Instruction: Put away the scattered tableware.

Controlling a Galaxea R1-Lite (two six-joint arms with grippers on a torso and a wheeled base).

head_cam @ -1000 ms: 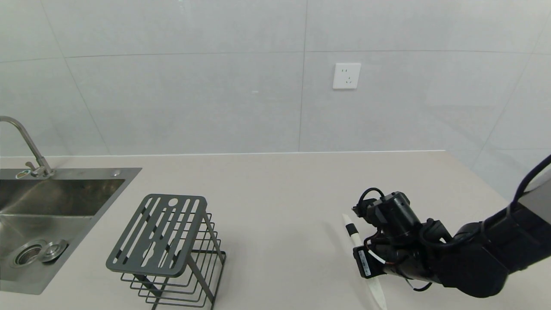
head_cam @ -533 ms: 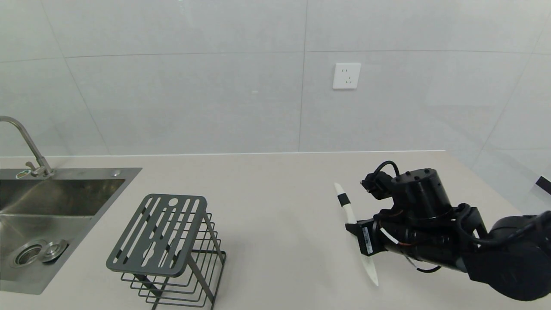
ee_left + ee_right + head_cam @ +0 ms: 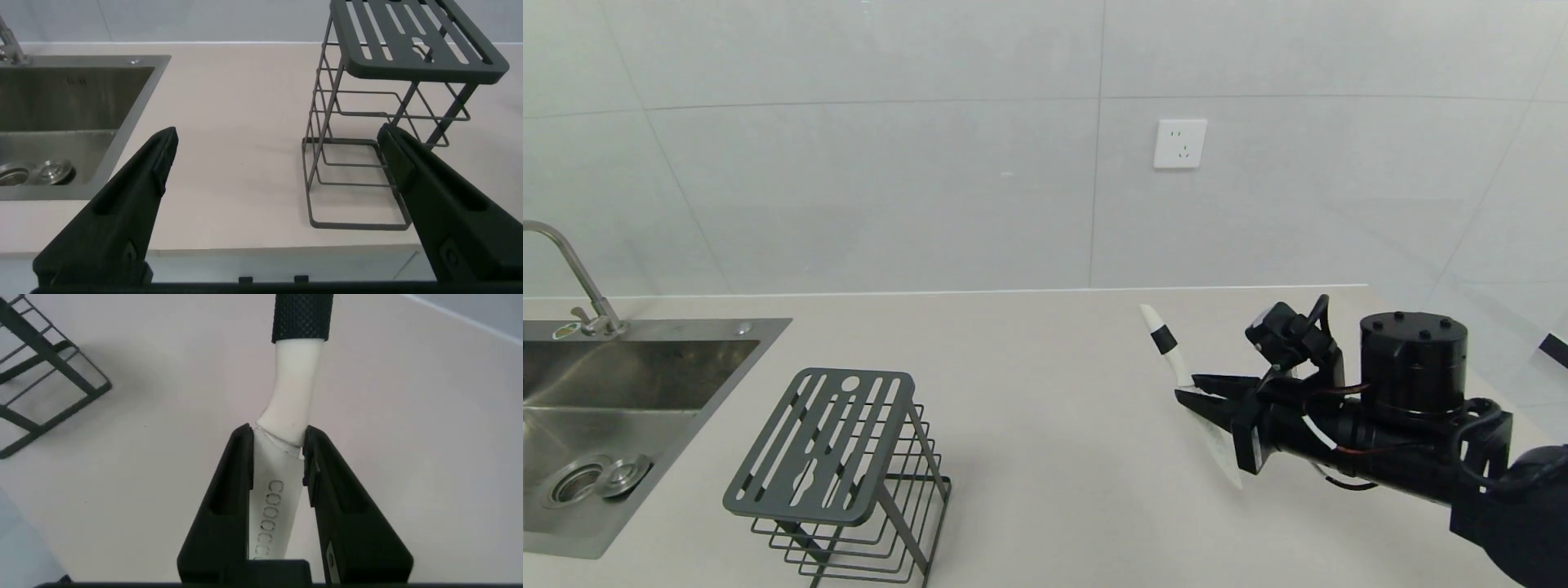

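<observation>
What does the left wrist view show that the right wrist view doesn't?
Only the left wrist view: the sink, the slotted top of the rack, and the open left gripper. Only the right wrist view: the right gripper shut on a white knife whose handle has a black band. Both: the beige countertop and part of the rack's wire frame.

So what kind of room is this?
Most likely a kitchen: a steel sink with a tap set in a pale counter, a tiled wall with a socket, and a slotted rack, with a knife held in the right tool.
</observation>
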